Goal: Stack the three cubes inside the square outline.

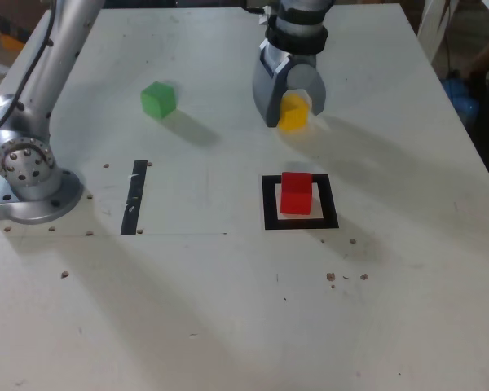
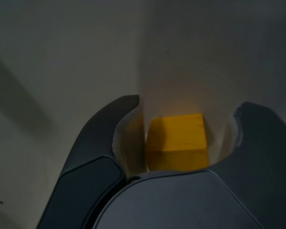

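Exterior view: the gripper hangs low over the far part of the white desk, pointing down, with the yellow cube sitting between its two grey jaws. The cube rests on the desk, and its lower front edge shows below the jaws. In the wrist view the same yellow cube lies deep in the gripper, close to the palm. A pale gap shows on each side of it, wider on one side than the other, so the jaws bracket the cube without visibly pressing it; whether they have clamped it I cannot tell.

Nearer the camera, the red cube stands upright inside the black square outline, on its white centre, well apart from the gripper. The green cube sits alone toward the exterior view's left, about level with the yellow one. A short black tape strip lies beside the arm's base.
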